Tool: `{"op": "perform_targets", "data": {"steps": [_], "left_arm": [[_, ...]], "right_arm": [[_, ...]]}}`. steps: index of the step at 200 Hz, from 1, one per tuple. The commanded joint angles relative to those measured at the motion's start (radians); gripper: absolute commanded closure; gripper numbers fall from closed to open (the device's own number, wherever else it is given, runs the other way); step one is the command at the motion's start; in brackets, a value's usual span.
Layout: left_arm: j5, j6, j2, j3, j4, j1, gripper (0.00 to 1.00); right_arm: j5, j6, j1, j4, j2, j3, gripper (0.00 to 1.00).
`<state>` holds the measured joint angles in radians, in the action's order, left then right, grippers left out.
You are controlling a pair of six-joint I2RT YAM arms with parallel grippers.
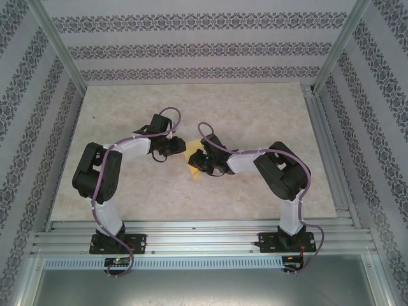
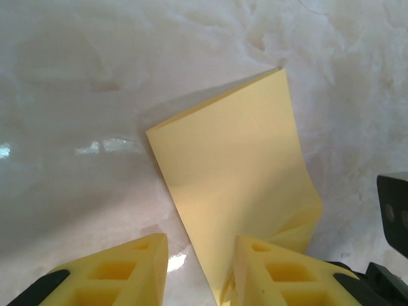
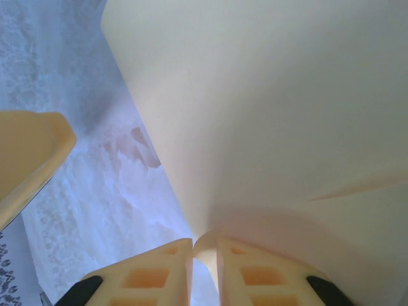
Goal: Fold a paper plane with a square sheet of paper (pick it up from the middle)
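Note:
The square sheet of paper (image 1: 193,168) is yellow and folded, and it sits mid-table between the two grippers. In the left wrist view the sheet (image 2: 236,172) rises as a folded flap off the tabletop. Its lower edge runs down beside the right finger (image 2: 280,274). My left gripper (image 2: 202,241) (image 1: 173,152) is partly open, with bare table and the sheet's edge showing between its fingers. My right gripper (image 3: 204,243) (image 1: 196,162) is closing on a curled edge of the sheet (image 3: 274,115), which arches up over it.
The beige marbled tabletop (image 1: 255,115) stretches around the paper on all sides. Aluminium rails run along the near edge (image 1: 204,236) and the right side (image 1: 325,140). Patterned walls enclose the table. One finger of the left gripper (image 3: 29,153) shows close by in the right wrist view.

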<state>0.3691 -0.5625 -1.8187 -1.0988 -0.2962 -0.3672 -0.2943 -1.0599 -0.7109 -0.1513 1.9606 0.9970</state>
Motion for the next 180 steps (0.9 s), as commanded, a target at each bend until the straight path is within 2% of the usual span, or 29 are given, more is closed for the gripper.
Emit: {"op": "perform_targets", "data": {"steps": [1, 29, 72, 100, 119, 132, 147, 180], "left_arm": [[0.043, -0.017, 0.033, 0.029, 0.004, 0.003, 0.65], [0.079, -0.015, 0.046, 0.047, 0.015, 0.001, 0.66], [0.103, 0.001, 0.07, 0.079, 0.012, -0.004, 0.67], [0.108, 0.006, 0.075, 0.1, 0.012, -0.016, 0.67], [0.114, 0.009, 0.073, 0.106, 0.015, -0.026, 0.68], [0.119, 0.009, 0.073, 0.108, 0.02, -0.035, 0.7], [0.127, 0.005, 0.066, 0.106, 0.024, -0.046, 0.72], [0.143, -0.007, 0.041, 0.097, 0.037, -0.068, 0.85]], "right_arm": [[0.038, -0.006, 0.003, 0.033, 0.012, -0.033, 0.84], [0.038, -0.005, 0.003, 0.038, 0.011, -0.035, 0.84], [0.042, -0.002, 0.004, 0.052, 0.014, -0.032, 0.91], [0.043, -0.006, 0.007, 0.055, 0.014, -0.035, 0.91], [0.043, -0.01, 0.009, 0.055, 0.014, -0.037, 0.95], [0.043, -0.01, 0.01, 0.058, 0.015, -0.039, 1.0], [0.04, -0.014, 0.012, 0.06, 0.017, -0.04, 1.0], [0.037, -0.018, 0.014, 0.062, 0.018, -0.037, 1.0]]}}
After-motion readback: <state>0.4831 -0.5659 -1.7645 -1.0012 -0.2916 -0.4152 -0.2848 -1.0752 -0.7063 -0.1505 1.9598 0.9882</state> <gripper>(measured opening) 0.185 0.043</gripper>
